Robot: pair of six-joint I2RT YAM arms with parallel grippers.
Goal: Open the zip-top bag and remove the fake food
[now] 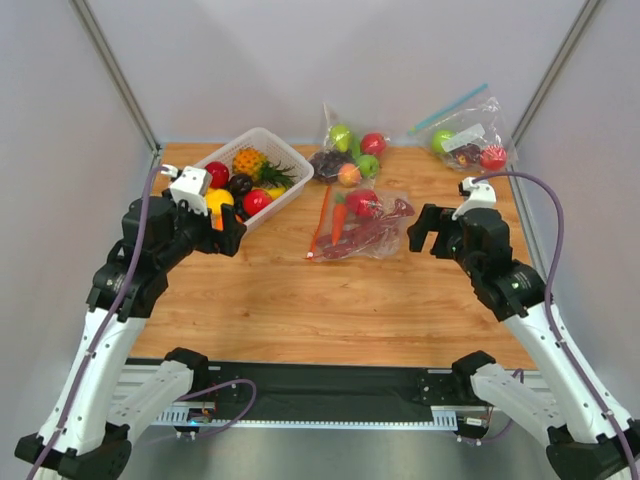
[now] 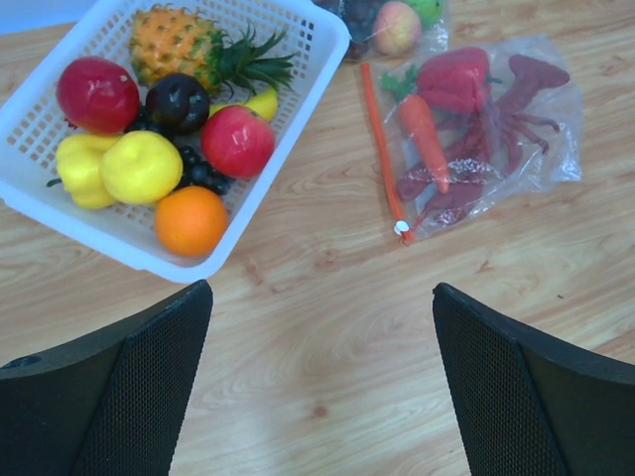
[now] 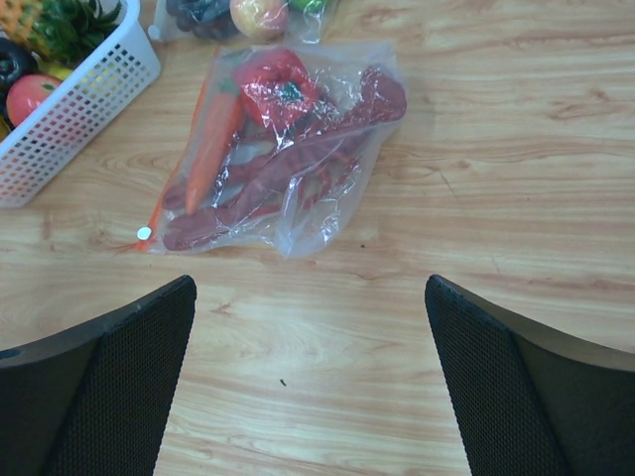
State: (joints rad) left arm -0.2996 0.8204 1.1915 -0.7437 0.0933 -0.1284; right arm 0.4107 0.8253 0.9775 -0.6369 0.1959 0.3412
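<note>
Both arms are raised above the table, elbows bent, wrists turned toward centre frame. The left gripper (image 1: 225, 232) hangs at mid-left just in front of the basket, fingers spread wide with nothing between them. The right gripper (image 1: 425, 232) hangs at mid-right just beside the bag's right edge, fingers likewise wide apart and empty. The zip-top bag (image 1: 362, 226) lies flat at centre frame between the two grippers, touched by neither. Its orange zip strip (image 2: 379, 149) runs along the left edge with a small white slider (image 2: 401, 228) at the near end. Inside are a dark-red lobster (image 3: 327, 149), a carrot (image 3: 210, 139) and a red pepper (image 3: 278, 89). The white basket (image 1: 290, 160) at upper left holds a pineapple (image 1: 250, 160) and round red, yellow and orange fruit. Two more clear bags of fruit lie along the far edge: one (image 1: 345, 150) at top centre, one (image 1: 470, 140) with a blue strip at upper right. The table (image 1: 300, 300) is light wood with plain grey walls on three sides.
</note>
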